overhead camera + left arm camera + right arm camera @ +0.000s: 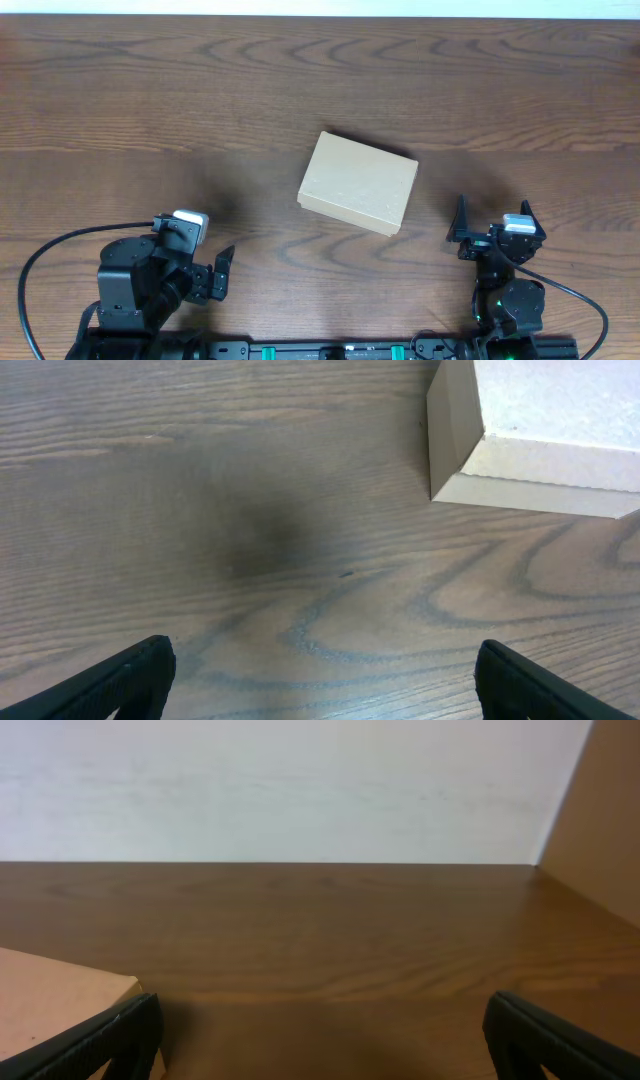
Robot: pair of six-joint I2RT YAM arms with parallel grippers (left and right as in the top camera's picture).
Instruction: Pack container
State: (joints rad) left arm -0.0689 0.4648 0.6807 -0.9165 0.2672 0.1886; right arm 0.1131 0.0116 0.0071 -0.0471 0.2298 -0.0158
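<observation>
The box (358, 183), lid shut and turned askew, lies mid-worktop (150, 100), with the left pincer (322, 660) and right pincer (493, 215) on the near side, both spread wide, holding nothing and clear of the box.

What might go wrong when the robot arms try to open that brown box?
1. The container lies shut, its lid flat, on the smooth wooden table. A push at the flap may just slide it instead of opening it.
2. It sits at an angle to the left gripper and the right gripper, both open and apart from it, so they may catch a corner and spin it.
</observation>
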